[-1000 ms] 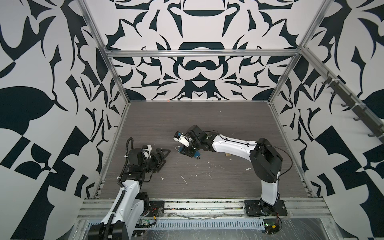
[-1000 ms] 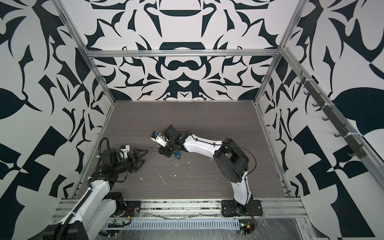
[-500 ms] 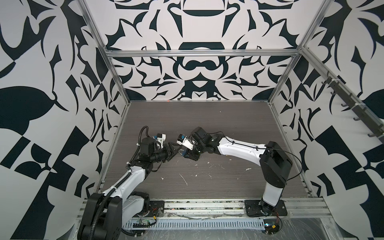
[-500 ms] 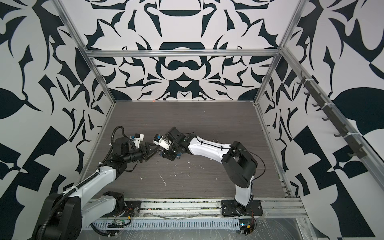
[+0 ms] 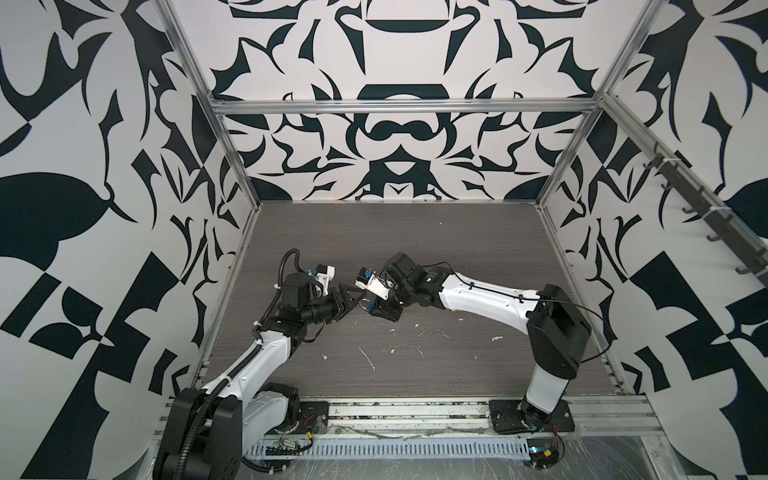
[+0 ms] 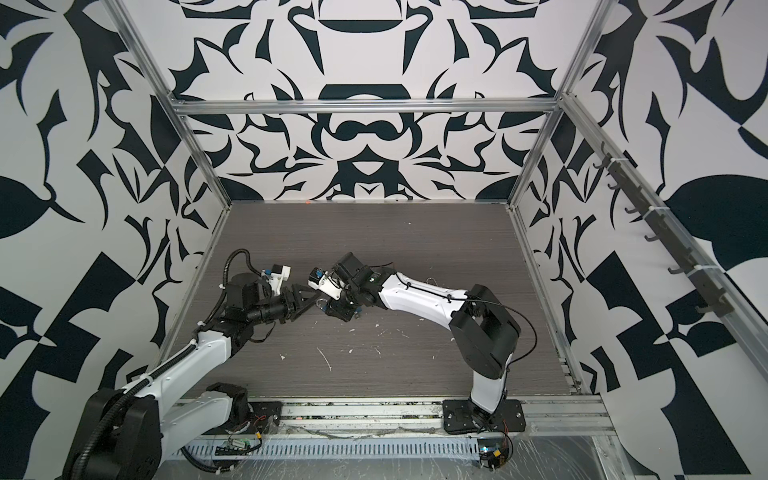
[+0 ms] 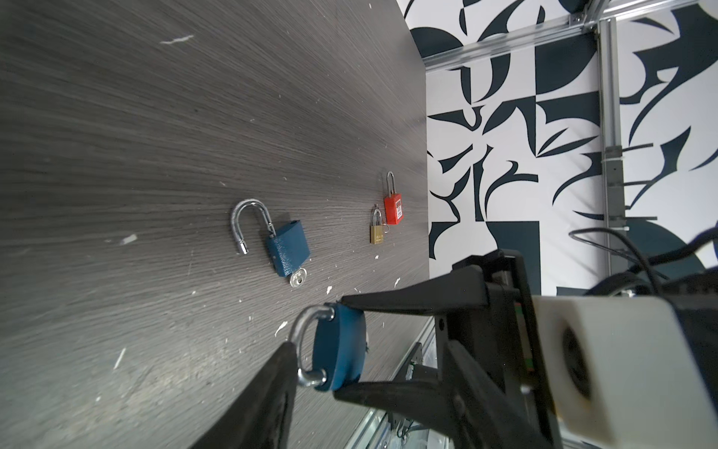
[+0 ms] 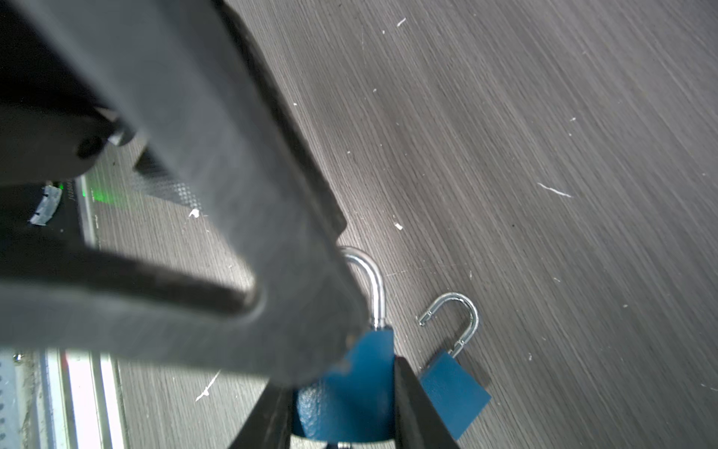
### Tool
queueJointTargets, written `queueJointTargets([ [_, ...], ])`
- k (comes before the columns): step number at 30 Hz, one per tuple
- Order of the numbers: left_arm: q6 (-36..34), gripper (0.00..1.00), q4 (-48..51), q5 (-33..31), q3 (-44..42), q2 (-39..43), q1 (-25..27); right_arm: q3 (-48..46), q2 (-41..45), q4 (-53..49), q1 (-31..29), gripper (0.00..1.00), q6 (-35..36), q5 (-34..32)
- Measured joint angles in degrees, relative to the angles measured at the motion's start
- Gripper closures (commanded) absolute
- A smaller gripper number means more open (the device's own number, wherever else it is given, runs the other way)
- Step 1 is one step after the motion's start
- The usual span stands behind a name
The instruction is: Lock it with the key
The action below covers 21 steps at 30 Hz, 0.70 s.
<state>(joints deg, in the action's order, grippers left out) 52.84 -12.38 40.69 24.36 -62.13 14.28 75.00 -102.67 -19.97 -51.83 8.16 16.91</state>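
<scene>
The left arm has swung in from the near-left corner of the bench [image 5: 415, 249] to the middle. The left hand [image 5: 354, 297] has drawn in from a wide spread to a middling gap. One of its fingers [image 7: 268, 396] lies against the bow of the shackle [image 7: 316, 311]. The other finger is on the far side of the padlock and apart from it, so this hand clamps nothing.

The blue padlock [image 7: 342, 357] hangs clear of the bench between the two hands. Its body is pinched by the sides in the right hand [image 8: 342, 416], whose narrow grip has not altered. Whether the shackle is fully seated is hidden, and no key shows at this lock.

My reading is that the lock is being offered across for the left hand to work the shackle, so the locking is not yet done.

On the bench beneath the right hand, a second blue padlock [image 7: 289, 248] lies flat with its shackle swung open and a key [image 7: 298, 278] in its base. Farther off toward the wall, a brass padlock [image 7: 377, 235] and a red padlock [image 7: 393, 210] lie side by side.
</scene>
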Motion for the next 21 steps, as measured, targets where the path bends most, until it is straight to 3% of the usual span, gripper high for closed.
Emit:
queueJointTargets([
  [8, 0.3, 0.48, -2.0, 2.4, 0.3, -2.8, 0.8, 0.3, 0.5, -1.1, 0.0, 1.00, 0.0, -0.2],
  [14, 0.4, 0.22, -1.4, 1.7, 0.3, -0.3, 0.8, 0.7, 0.5, -2.0, 0.0, 1.00, 0.0, -1.2],
  [21, -1.3, 0.21, 4.0, -1.4, 0.4, 5.4, 0.8, 0.8, 1.8, -2.1, 0.0, 1.00, 0.5, -2.4],
])
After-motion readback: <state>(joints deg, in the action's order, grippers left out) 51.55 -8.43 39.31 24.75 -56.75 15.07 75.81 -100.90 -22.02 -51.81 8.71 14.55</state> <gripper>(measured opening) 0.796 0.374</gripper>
